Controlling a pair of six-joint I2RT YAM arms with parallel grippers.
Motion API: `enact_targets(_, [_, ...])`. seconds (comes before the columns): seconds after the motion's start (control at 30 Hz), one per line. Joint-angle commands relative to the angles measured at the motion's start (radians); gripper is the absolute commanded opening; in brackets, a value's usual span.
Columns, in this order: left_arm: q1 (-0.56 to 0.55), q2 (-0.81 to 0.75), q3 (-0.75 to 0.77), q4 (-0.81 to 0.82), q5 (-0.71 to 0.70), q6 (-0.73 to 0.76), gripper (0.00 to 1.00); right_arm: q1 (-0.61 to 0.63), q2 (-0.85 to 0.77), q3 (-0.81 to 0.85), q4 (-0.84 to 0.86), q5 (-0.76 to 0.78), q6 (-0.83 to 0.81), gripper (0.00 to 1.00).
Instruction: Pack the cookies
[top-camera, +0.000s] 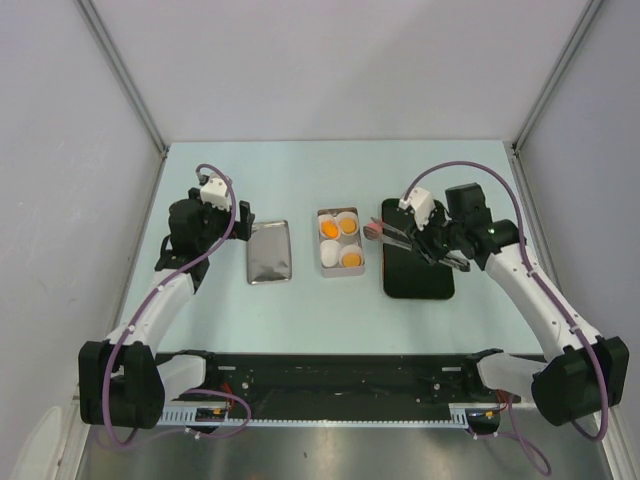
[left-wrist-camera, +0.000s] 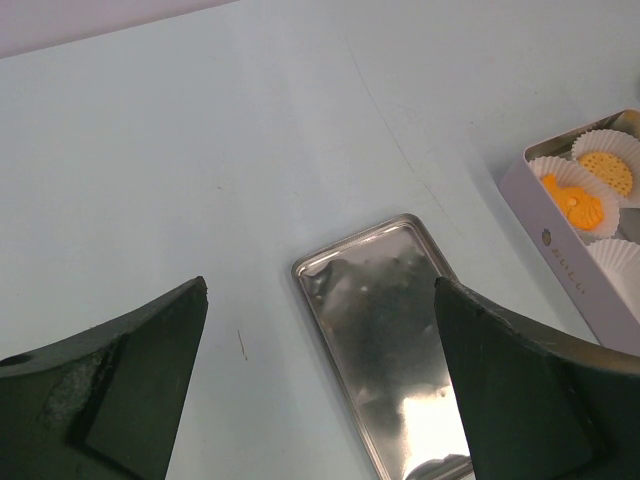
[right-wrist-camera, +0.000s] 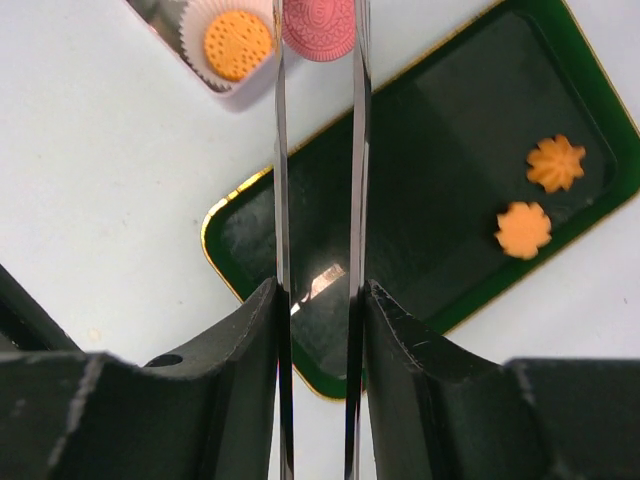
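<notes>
**Pink cookie in tweezers**

My right gripper (right-wrist-camera: 318, 300) clamps tweezers (right-wrist-camera: 356, 150) pinching the pink cookie (right-wrist-camera: 318, 28) by the box (right-wrist-camera: 235, 92) corner. Only that wrist view shows two orange cookies (right-wrist-camera: 555, 163) on the black tray (right-wrist-camera: 450, 90). My left gripper (left-wrist-camera: 320, 300) gapes above the lid (left-wrist-camera: 385, 330).

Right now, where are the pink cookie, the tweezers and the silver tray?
pink cookie (right-wrist-camera: 318, 25): right wrist view, on its patterned face.
tweezers (right-wrist-camera: 359, 150): right wrist view, on one blade.
silver tray (left-wrist-camera: 385, 325): left wrist view, on its bare floor.
</notes>
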Motion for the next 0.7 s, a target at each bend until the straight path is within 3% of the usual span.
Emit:
enact_targets(0.0, [-0.007, 0.003, 0.004, 0.036, 0.006, 0.018, 1.0, 0.073, 0.051, 0.058, 0.089, 0.02, 0.053, 0.26])
enact_targets(0.27, [-0.007, 0.002, 0.005, 0.032, -0.001, 0.021, 1.0, 0.187, 0.16, 0.107, 0.156, 0.048, 0.077, 0.26])
enact_targets(0.67, [-0.007, 0.0, 0.005, 0.032, -0.001, 0.021, 1.0, 0.244, 0.266, 0.126, 0.208, 0.055, 0.093, 0.26])
